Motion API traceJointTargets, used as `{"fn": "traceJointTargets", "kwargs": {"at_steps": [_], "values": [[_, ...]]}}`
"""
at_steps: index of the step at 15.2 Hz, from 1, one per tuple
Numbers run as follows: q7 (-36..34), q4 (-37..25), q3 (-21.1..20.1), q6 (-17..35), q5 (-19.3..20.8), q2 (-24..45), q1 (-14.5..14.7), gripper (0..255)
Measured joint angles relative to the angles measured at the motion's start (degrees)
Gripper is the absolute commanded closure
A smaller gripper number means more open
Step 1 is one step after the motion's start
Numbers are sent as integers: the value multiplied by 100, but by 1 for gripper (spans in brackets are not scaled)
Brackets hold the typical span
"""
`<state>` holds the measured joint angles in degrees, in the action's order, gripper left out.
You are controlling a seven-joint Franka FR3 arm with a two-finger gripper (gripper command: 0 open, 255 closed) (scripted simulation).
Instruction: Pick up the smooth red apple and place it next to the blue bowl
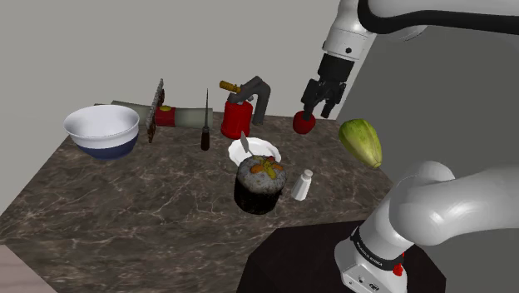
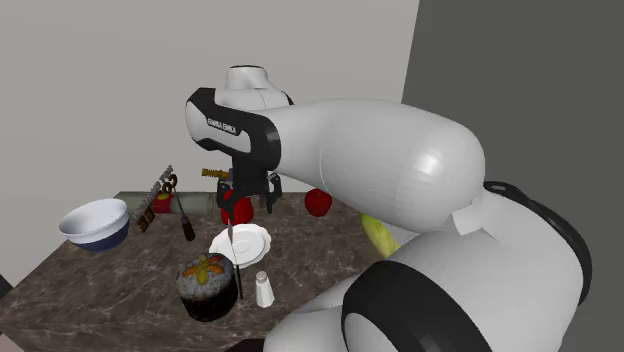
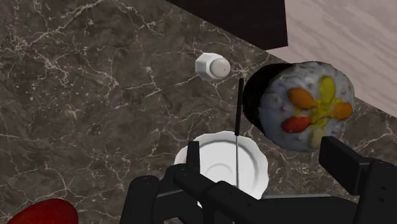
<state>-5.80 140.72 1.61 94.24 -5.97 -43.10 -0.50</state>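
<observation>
In the shoulder view the red apple (image 1: 304, 123) rests on the dark marble bench (image 1: 125, 216), near its far edge at the view's right. The claw (image 1: 319, 108) hangs just above it, a little to the view's right, with its fingers apart and nothing between them. The blue bowl (image 1: 101, 131), white inside, stands well apart at the view's left, with a red canister (image 1: 236, 118) and a white plate (image 1: 254, 151) in between. In the second exterior view the apple looks out from beside the big white arm (image 2: 400, 160), and the bowl sits at that view's left. In the wrist view the apple lies outside the open fingers, beside one of them and not between them. I judge the apple to be light, stiff and smooth, so it may roll or slip; the fingers should close across its widest middle, from above.
</observation>
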Motion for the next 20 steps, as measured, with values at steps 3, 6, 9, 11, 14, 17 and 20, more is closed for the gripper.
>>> {"fn": "traceJointTargets", "kwargs": {"at_steps": [3,6,9,11,14,17,20], "values": [[192,55,131,182,117,103,-56,0],[626,119,442,456,379,238,-190,0],[1043,80,734,825,591,550,-285,0],[1313,37,924,1046,712,741,-344,0],[1750,-27,1240,1460,864,1108,-420,0],[2220,-248,1576,1829,944,1579,-467,0],[2705,-526,1902,2131,946,2042,-495,0]]}}
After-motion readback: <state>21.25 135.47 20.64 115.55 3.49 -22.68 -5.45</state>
